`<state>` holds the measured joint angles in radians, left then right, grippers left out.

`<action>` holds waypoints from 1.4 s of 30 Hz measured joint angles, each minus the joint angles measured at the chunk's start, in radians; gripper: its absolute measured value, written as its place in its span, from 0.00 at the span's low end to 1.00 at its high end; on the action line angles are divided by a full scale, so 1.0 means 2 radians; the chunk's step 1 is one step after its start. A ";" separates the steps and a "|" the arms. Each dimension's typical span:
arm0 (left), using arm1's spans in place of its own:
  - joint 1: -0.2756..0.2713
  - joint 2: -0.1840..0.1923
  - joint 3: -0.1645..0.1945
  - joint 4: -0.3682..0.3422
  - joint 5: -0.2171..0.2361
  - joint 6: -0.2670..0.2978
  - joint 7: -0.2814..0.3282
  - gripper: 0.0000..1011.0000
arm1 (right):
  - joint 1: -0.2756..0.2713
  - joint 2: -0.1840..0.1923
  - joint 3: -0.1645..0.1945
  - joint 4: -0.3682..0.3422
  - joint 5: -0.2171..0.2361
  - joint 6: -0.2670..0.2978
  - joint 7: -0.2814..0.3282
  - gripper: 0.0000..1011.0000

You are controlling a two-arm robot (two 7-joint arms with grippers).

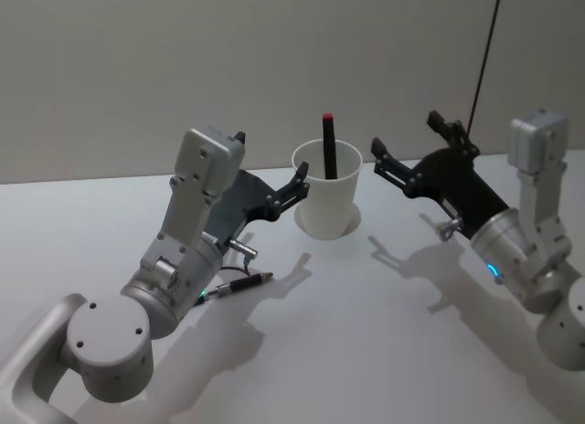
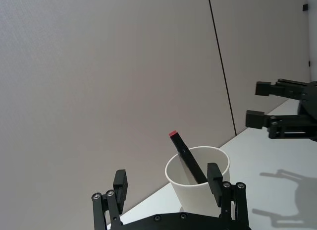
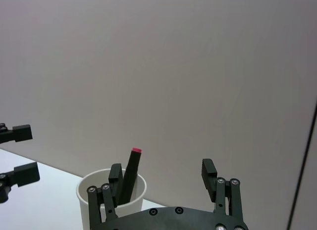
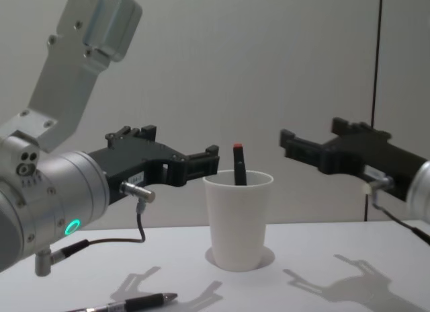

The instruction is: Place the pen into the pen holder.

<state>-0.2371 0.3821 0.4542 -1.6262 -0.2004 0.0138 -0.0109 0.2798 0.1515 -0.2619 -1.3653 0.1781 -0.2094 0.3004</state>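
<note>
The pen holder [image 1: 326, 205], a white paper cup, stands upright at the table's middle back. A black pen with a red end [image 1: 328, 148] leans inside it, its top sticking out above the rim [image 4: 238, 163]. A second dark pen [image 1: 239, 284] lies flat on the table in front of the cup, beside my left arm [image 4: 138, 302]. My left gripper [image 1: 294, 188] is open just left of the cup, holding nothing; the cup shows beyond its fingers [image 2: 214, 176]. My right gripper [image 1: 409, 136] is open to the right of the cup, raised and apart from it.
The white table [image 1: 366, 351] has bare room in front of and to the right of the cup. A plain wall stands close behind, with a thin black cable [image 1: 484, 58] running down it at the right.
</note>
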 joint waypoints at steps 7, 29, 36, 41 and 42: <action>0.000 0.000 0.000 0.000 0.000 0.000 0.000 0.99 | -0.032 0.020 0.004 -0.044 0.012 0.027 -0.026 0.99; 0.000 0.000 0.000 0.000 0.000 0.000 0.000 0.99 | -0.135 0.085 0.017 -0.184 0.050 0.111 -0.107 0.99; 0.000 0.000 0.000 0.000 0.000 0.000 0.000 0.99 | -0.146 0.093 0.018 -0.200 0.055 0.121 -0.116 0.99; 0.000 0.000 0.000 0.000 0.000 0.000 0.000 0.99 | -0.147 0.093 0.018 -0.200 0.055 0.122 -0.117 0.99; 0.000 0.000 0.000 0.000 0.000 0.000 0.000 0.99 | -0.147 0.093 0.018 -0.201 0.055 0.122 -0.117 0.99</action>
<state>-0.2371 0.3821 0.4542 -1.6262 -0.2004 0.0139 -0.0109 -0.0146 0.3374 -0.2252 -1.7663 0.2881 0.0346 0.0667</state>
